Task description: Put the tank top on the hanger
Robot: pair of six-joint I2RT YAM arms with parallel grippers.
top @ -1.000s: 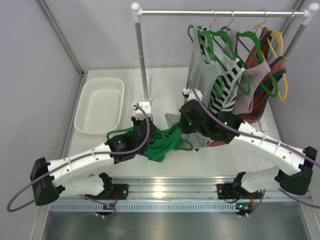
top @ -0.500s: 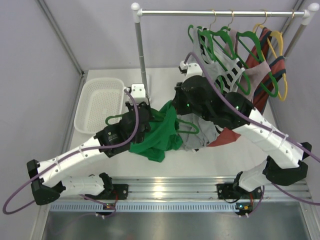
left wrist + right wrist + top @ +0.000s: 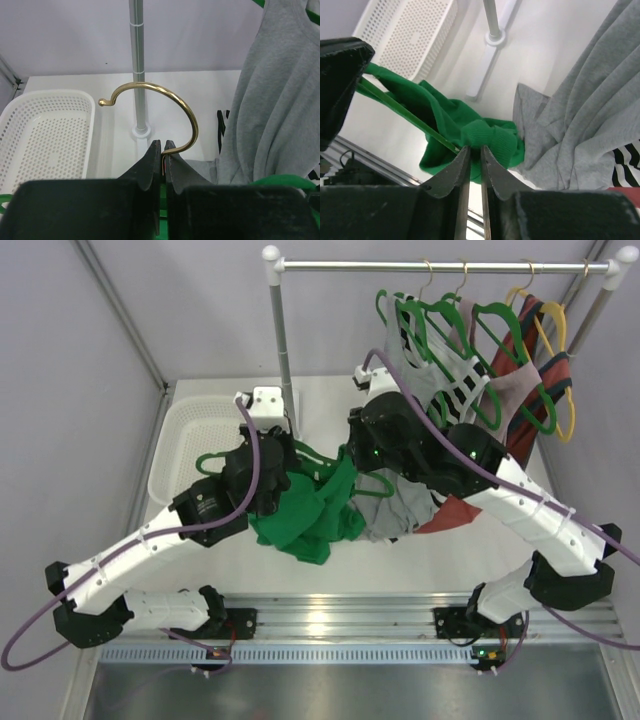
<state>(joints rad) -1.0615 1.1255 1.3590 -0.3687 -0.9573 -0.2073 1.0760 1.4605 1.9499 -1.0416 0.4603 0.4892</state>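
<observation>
clamping hanger [image 3: 145,85], left pincer [image 3: 160,150]; right pincer [image 3: 474,150] pinching tank top [image 3: 490,137]; grey top [image 3: 580,115] crowding just beside.

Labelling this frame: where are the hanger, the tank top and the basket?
hanger [image 3: 145,85]: left wrist view, metal hook.
tank top [image 3: 492,137]: right wrist view, bunched fabric.
basket [image 3: 45,135]: left wrist view, bare floor.

- I get bright, even overhead light in every view; shadows on the table [image 3: 430,550] are soft.
- Glare streaks the metal rail [image 3: 330,608] and glints off the hanger [image 3: 170,97] hook.
- Up close, my wrist views show the fingers [image 3: 150,170] dark and slightly soft.
</observation>
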